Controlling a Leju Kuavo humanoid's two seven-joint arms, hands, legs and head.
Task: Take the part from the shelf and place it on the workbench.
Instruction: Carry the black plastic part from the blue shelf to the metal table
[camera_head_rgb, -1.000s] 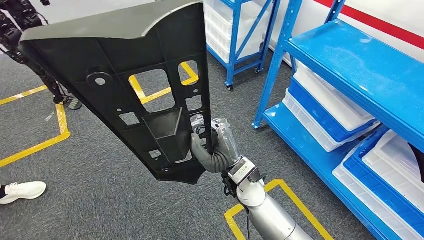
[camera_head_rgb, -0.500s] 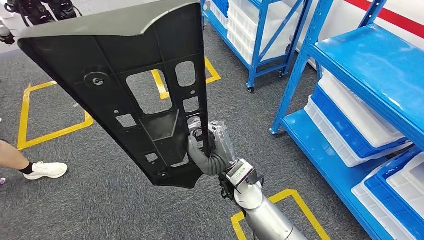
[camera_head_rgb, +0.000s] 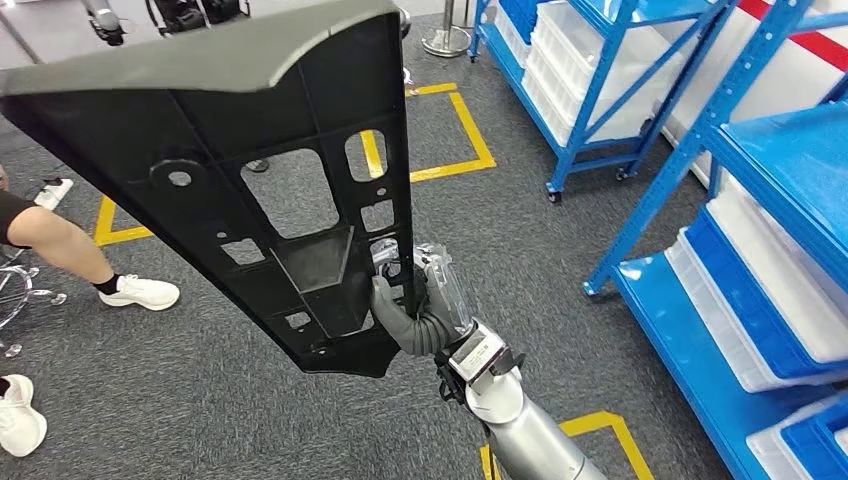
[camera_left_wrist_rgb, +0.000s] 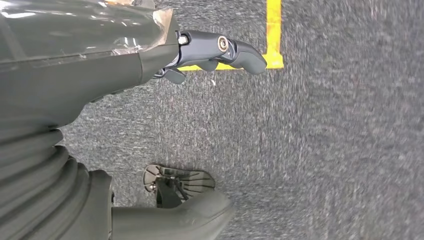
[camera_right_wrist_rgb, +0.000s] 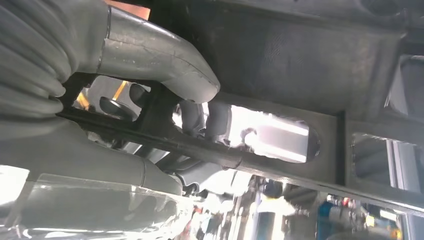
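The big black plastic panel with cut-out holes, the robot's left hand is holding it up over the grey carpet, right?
Not quite: the right hand holds the big black plastic panel, as the head view shows. The left hand hangs with nothing in it. The panel is over grey carpet.

Right hand (camera_right_wrist_rgb: 115, 115) gripping black part (camera_right_wrist_rgb: 300, 65), fingers (camera_right_wrist_rgb: 192, 117) through cutout

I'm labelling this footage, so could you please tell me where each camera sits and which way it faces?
Head view: high on the body, facing forward and down at the black part, carpet and blue shelves; the right arm and right robot hand show.
Left wrist view: behind the left robot hand, looking down at carpet and yellow tape.
Right wrist view: behind the right robot hand, close against the part.
Shared: head and right wrist views both show that hand gripping the part.
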